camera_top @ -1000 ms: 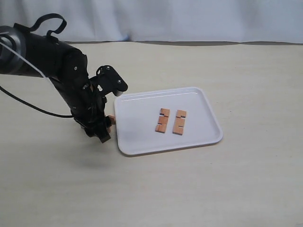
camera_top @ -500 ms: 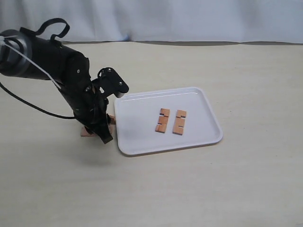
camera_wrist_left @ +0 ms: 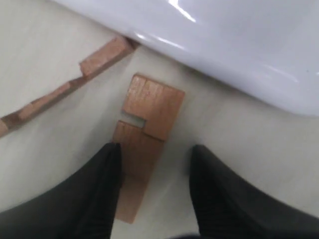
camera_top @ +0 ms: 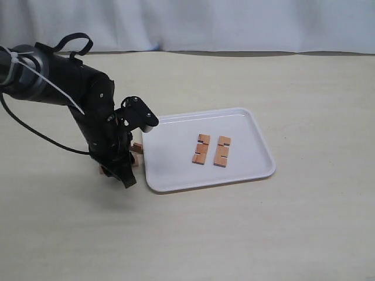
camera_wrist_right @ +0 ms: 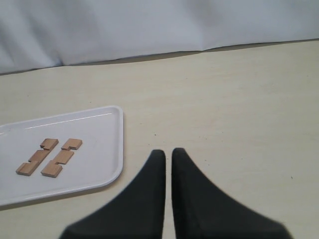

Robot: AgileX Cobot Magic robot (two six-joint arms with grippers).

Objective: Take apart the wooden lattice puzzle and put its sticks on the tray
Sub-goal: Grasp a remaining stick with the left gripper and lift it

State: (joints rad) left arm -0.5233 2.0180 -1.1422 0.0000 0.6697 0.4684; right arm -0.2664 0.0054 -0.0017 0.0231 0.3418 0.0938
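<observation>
1. Sticks are the concern here: one stick [camera_wrist_left: 139, 154] is lying flat on the counter [camera_wrist_left: 30, 59] between the fingers [camera_wrist_left: 99, 189] of the left pincer [camera_wrist_left: 155, 152], which is standing apart and gripping nothing. It is sitting much closer to one finger than the other, so a squeeze risks shoving or twisting it instead of clamping it. Because it is thin and flat, it could also be slipping under the pads.
2. Its long axis is running along the gap and pointing, slightly slanted, toward the tray [camera_wrist_left: 224, 45]. Its visible notch is opening toward its neighbour.
3. That second stick [camera_wrist_left: 99, 59] is resting on its edge just beside the first, with one end at the tray's rim. A skidding first stick could be knocking it over.
4. Two more sticks [camera_top: 201, 148] are lying flat and parallel on the tray.
5. Well apart from all this, the right pincer [camera_wrist_right: 168, 154] is hanging with fingers together, empty.
</observation>
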